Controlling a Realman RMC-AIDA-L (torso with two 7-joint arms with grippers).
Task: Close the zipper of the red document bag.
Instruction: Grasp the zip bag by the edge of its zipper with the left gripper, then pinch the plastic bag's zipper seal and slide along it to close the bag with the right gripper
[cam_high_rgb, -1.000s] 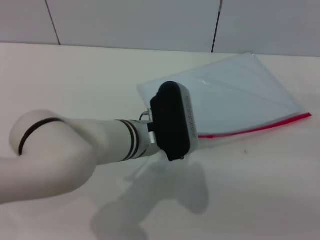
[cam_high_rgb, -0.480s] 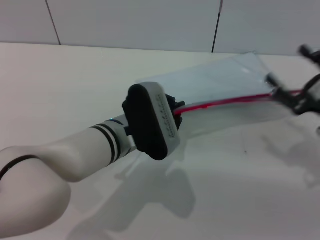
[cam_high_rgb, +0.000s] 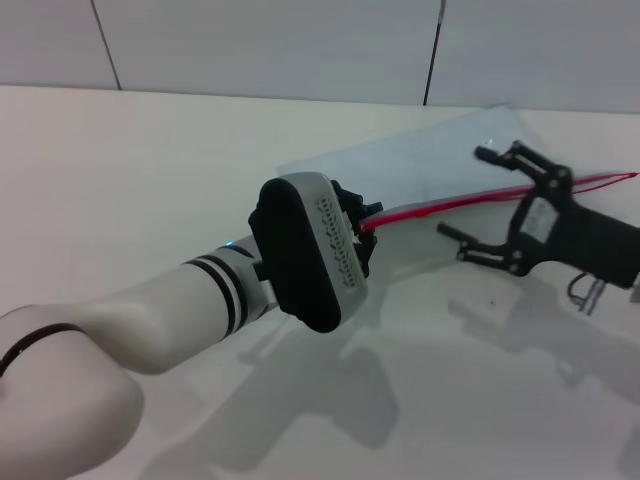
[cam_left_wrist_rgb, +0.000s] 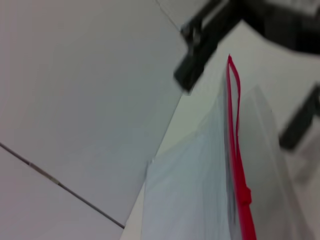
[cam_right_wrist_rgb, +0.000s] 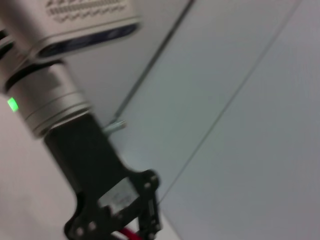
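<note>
Reaching in from the near left of the head view, the left arm stretches its white forearm toward the middle of the white table (cam_high_rgb: 150, 150), wrist turned so the black-and-grey camera housing faces up. Rows of small marks run along that housing's grey face, but none can be read. The left gripper (cam_high_rgb: 362, 228) is clamped on the near end of the zipper (cam_high_rgb: 450, 203), lifting that edge of the red document bag (cam_high_rgb: 420, 165) off the surface. The bag lies right of centre toward the back wall, its pale translucent sheet sloping down from the raised red strip.

The right gripper (cam_high_rgb: 478, 203) comes in from the right edge, its black body held roughly level and pointing left. Its jaws stand wide apart, one finger above the red strip and one below it, with the zipper running between them and neither finger seen touching it.

In the left wrist view the zipper (cam_left_wrist_rgb: 237, 165) runs away along the bag's edge (cam_left_wrist_rgb: 190, 195) with a small red slider on it. The right wrist view shows a green light on the left arm's wrist ring.
</note>
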